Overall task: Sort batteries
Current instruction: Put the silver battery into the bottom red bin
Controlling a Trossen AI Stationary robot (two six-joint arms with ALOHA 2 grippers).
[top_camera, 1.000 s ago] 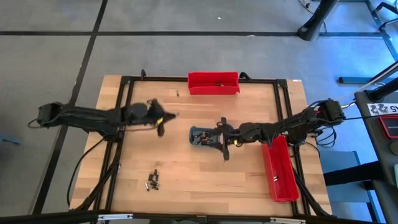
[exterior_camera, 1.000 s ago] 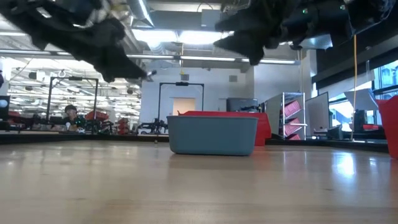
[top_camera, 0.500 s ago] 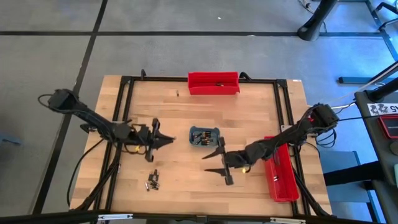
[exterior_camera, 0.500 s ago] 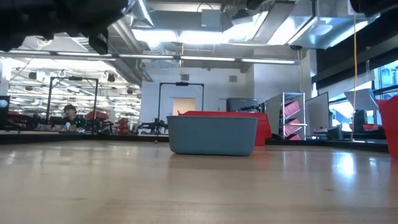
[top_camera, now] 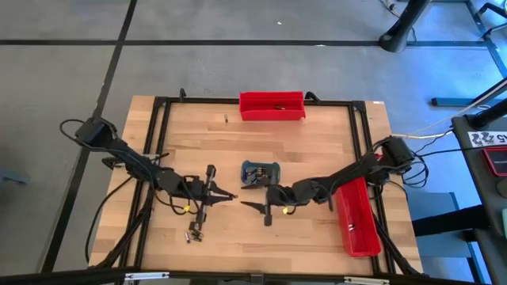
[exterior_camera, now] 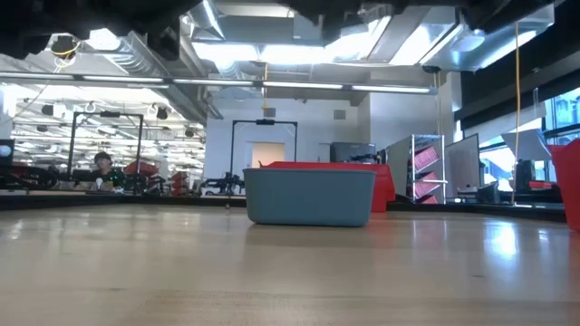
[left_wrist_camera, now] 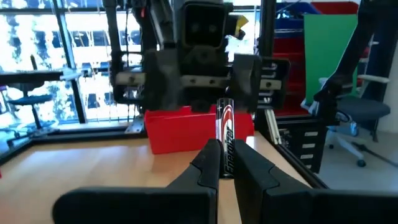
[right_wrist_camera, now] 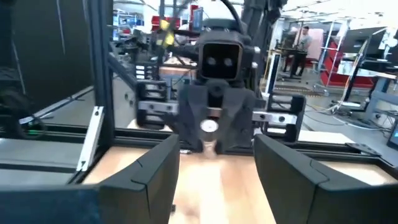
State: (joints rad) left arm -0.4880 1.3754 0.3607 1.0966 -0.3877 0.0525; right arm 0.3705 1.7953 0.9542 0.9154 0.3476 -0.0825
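Observation:
My left gripper (top_camera: 231, 195) points level toward the table's right edge and is shut on one black and silver battery (left_wrist_camera: 225, 134). My right gripper (top_camera: 252, 201) faces it from the right, open, a short gap away with nothing between its fingers (right_wrist_camera: 216, 155). In the right wrist view the battery's round end (right_wrist_camera: 208, 127) shows at the left gripper's tips. Both hang above the table, just near of the grey-blue tray (top_camera: 260, 172), which holds several batteries. More loose batteries (top_camera: 194, 229) lie on the wood near the front left. My left gripper pinches the battery's rear part (left_wrist_camera: 224, 169) between its two fingertips (left_wrist_camera: 208, 163). The fingers come level from the table's left and lie along the battery. The battery sticks out forward past the tips toward the right gripper, lifted clear of the table.
A red bin (top_camera: 272, 105) with a battery in it stands at the far edge; a second red bin (top_camera: 356, 215) lies along the right side. One small battery (top_camera: 226, 119) lies left of the far bin. The black frame (top_camera: 162, 127) borders the table.
My left gripper has swung from the far left toward the near edge and the middle, turning until it points right, still shut on the battery. My right gripper has left the tray, gone toward the near edge and then left, staying open, and now faces the left gripper.

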